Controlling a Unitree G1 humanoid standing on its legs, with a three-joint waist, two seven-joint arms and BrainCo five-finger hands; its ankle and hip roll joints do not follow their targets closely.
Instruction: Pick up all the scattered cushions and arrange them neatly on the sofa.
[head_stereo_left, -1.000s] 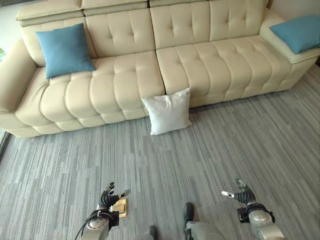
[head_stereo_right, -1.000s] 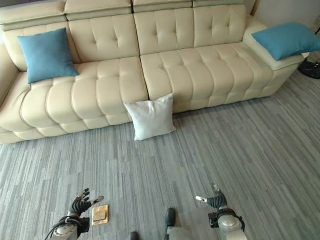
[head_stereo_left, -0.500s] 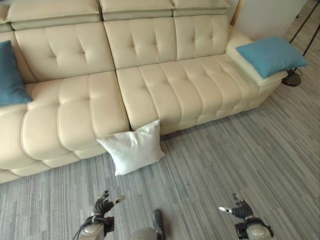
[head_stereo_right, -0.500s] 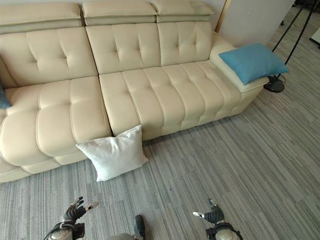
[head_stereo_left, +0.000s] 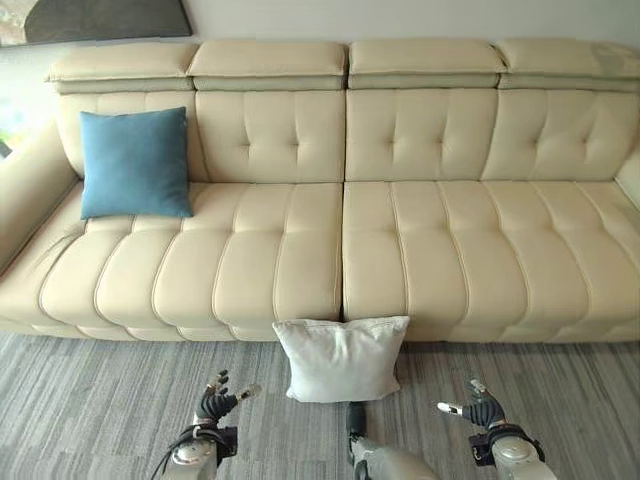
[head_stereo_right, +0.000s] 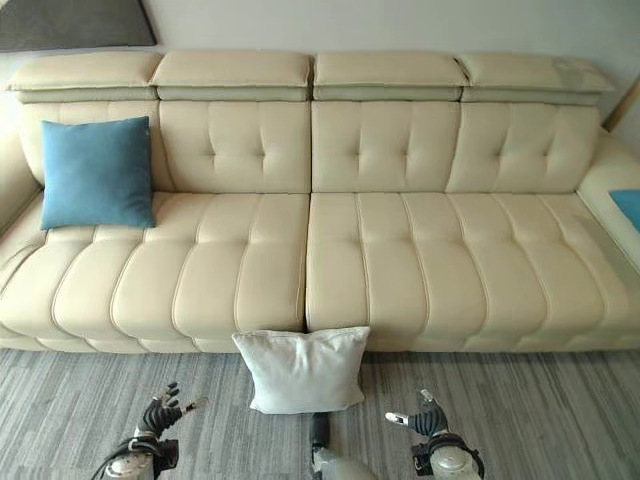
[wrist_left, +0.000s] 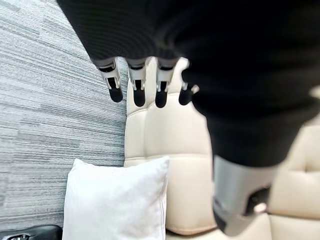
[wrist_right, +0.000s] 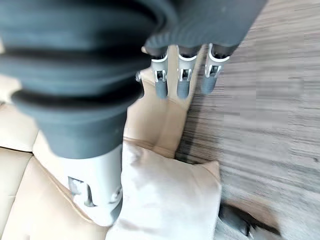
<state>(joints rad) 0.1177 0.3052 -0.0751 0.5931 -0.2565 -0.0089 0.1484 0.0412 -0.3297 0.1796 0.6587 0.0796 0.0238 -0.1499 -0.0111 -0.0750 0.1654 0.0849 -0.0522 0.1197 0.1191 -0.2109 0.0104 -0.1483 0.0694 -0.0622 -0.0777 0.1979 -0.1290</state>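
A: Fingers?
B: Both sets were seen relaxed and apart, nothing held: left hand (head_stereo_left: 212, 402), right hand (head_stereo_left: 482, 408), high over the carpet (head_stereo_left: 90, 400).
A: Cushion?
B: White cushion (head_stereo_left: 341, 358) was leant upright against the sofa (head_stereo_left: 300, 260) front, on the floor between the hands, long axis left-right.
A: Risk?
B: It could be toppled flat if only one corner were pinched.

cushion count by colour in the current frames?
Blue: 2, one upright on the sofa's left seat, blue cushion; one showing as a sliver at the right end, blue edge
White: 1, white cushion on the floor, leaning on the sofa front
Total: 3
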